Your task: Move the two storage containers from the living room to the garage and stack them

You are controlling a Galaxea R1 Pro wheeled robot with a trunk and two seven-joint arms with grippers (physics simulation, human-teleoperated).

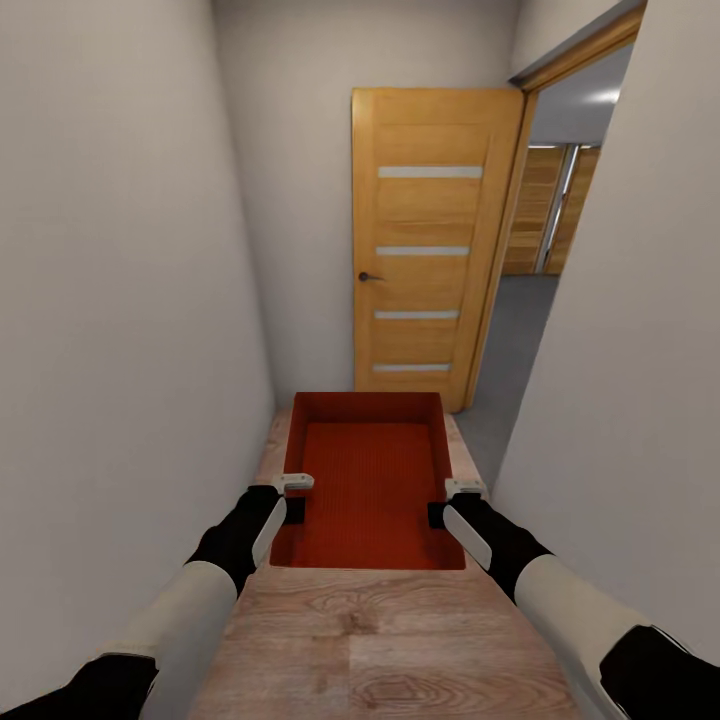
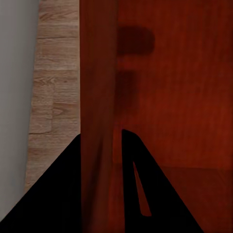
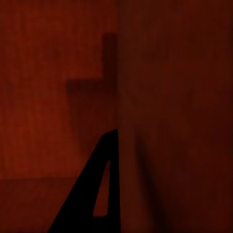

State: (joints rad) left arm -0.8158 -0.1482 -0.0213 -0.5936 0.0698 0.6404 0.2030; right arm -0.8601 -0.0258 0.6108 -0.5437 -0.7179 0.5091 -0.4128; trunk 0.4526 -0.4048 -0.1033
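Riding level between both arms, the storage container (image 1: 370, 480) hangs above the wood-plank floor (image 1: 400, 640) of a narrow corridor. The left gripper (image 1: 292, 505) and right gripper (image 1: 442, 510) each pinch a side wall, closed on it, probably to keep it balanced toward the open door (image 1: 430, 245).

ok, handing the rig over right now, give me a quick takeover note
Left gripper: shut on the left long wall of the red-orange lidless rectangular storage container.
Right gripper: shut on the container's right long wall; each wrist view shows a wall running between the dark fingers.
Container is carried level between both arms, empty inside, in a narrow white-walled corridor with light wood-plank floor.
Ahead: an open wood-panelled door and, through the doorway on the right, a grey floor.
Done: one container picked up and in transit.
Left: set it down in the garage, bring the second container, stack it.
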